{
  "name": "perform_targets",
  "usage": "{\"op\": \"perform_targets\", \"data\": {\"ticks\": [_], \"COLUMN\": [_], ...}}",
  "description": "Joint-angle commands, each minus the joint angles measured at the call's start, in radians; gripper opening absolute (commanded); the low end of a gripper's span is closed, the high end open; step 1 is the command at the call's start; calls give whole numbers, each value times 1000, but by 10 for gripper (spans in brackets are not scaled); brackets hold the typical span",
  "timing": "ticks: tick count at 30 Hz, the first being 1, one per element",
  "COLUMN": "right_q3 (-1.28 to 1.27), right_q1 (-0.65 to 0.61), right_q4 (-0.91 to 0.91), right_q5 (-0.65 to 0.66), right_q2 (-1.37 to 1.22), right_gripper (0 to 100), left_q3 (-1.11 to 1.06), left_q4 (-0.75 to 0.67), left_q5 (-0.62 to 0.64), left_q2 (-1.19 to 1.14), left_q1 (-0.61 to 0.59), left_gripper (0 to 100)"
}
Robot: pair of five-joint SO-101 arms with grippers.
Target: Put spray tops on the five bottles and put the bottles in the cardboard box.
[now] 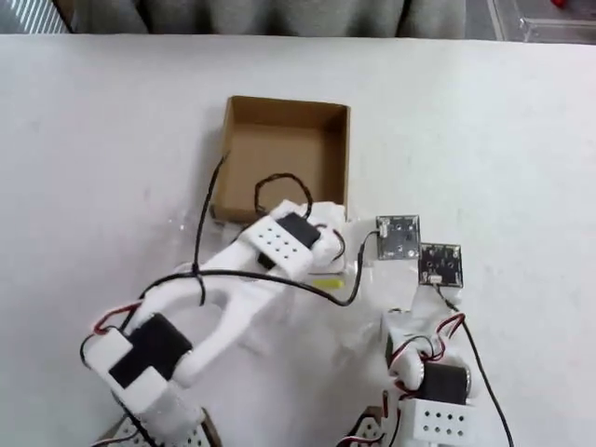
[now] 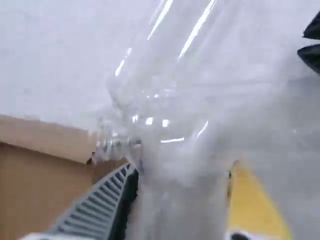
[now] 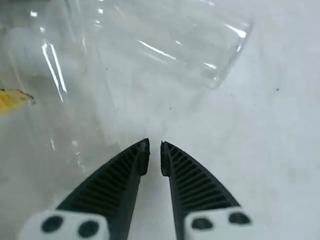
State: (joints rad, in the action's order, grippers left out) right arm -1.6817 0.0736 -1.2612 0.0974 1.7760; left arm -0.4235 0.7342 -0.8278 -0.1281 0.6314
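1. Near the middle of the table (image 1: 484, 140), toward 12 o'clock, the cardboard box (image 1: 284, 158) is sitting open. Its brown floor is showing bare, so I judge that no bottle is packed yet.
2. The left arm (image 1: 186, 335) is spanning the table from 7 o'clock up to the box's 6 o'clock wall.
3. The left gripper (image 2: 180, 175) is grasping a clear bottle (image 2: 190, 90). A ridged grey finger (image 2: 100, 205) is pressing one side, and a yellow part (image 2: 250, 200), which I take for the other finger, is flanking the opposite side. The held bottle is hanging just beside the box wall, outside it.
4. The right arm (image 1: 433, 382) is sitting at 5 o'clock. The right gripper (image 3: 154, 156) is keeping its fingers clenched almost together with only a sliver between them. It is gripping nothing and hovering over bare table.
5. A second clear bottle (image 3: 170, 45) is lying on its side on the table just ahead of the right gripper, apart from its fingertips.
6. I cannot tell whether either bottle is wearing a spray top, as both are transparent and partly cropped.
7. Judging from the bare box, the task is looking early. The held bottle seems close to going in, while the packing of all five bottles is waiting to be done.
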Motion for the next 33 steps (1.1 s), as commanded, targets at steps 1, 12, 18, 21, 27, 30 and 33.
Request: {"op": "perform_targets", "data": {"ticks": [1,12,18,21,27,30,33], "right_q3": [-9,-9,-8,0,3,-5,-5], "right_q1": [10,10,50,134,314,426,501], "right_q4": [-2,-2,1,30,151,240,285], "right_q5": [9,9,9,8,8,8,0], "right_q2": [19,19,19,24,27,27,25], "right_gripper": [16,16,16,16,18,18,18], "left_q3": [26,55,52,52,40,40,40], "left_q4": [-84,-103,-97,-97,-97,-98,-97], "left_q5": [-9,-20,-86,-87,-87,-87,-86], "left_q2": [-77,-153,-153,-153,-150,-150,-150], "left_q1": [-21,-7,-4,-2,-2,-2,-2], "left_gripper": [286,125,35,20,21,23,33]}}
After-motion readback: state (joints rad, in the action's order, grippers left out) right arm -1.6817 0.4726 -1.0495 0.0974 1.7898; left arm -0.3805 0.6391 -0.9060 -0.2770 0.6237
